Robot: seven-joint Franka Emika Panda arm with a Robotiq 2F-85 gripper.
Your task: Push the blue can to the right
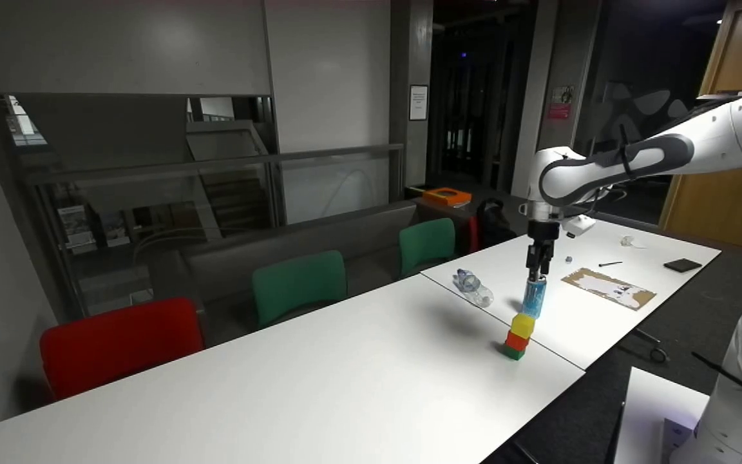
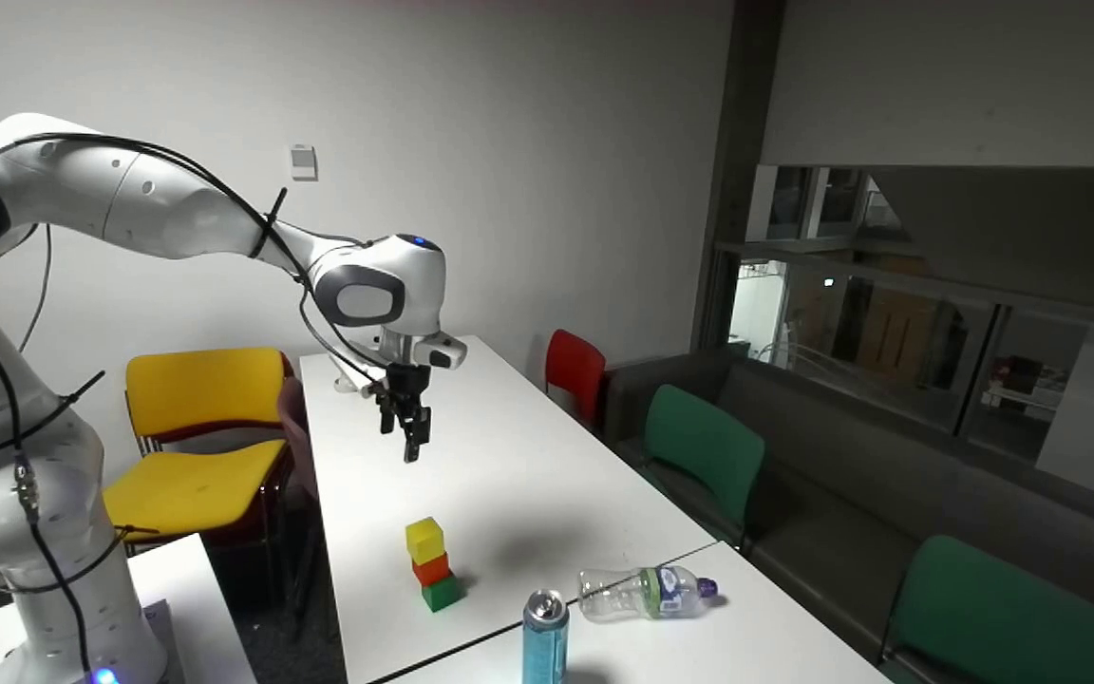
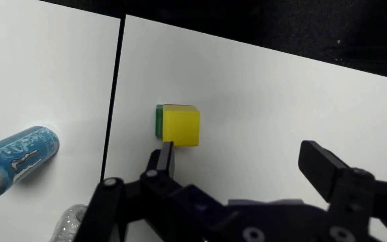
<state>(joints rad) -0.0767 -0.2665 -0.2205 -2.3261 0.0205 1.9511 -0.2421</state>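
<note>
The blue can [image 1: 534, 299] stands upright on the white table near the seam between two table tops. It also shows in an exterior view [image 2: 545, 648], cut off at the bottom edge, and at the left of the wrist view [image 3: 25, 159]. My gripper [image 3: 237, 151] is open, with its fingers wide apart and nothing between them. It hangs above the table, apart from the can; in an exterior view [image 2: 405, 437] it is well beyond the can. In an exterior view [image 1: 540, 265] the fingers overlap the can's top only by line of sight.
A stack of a yellow block [image 3: 181, 127], a red block [image 2: 431, 569] and a green block [image 2: 442, 594] stands near the can, across the seam. A clear plastic bottle [image 2: 623, 596] lies near the can. A torn cardboard piece [image 1: 609, 288] and a dark flat object [image 1: 682, 265] lie farther off.
</note>
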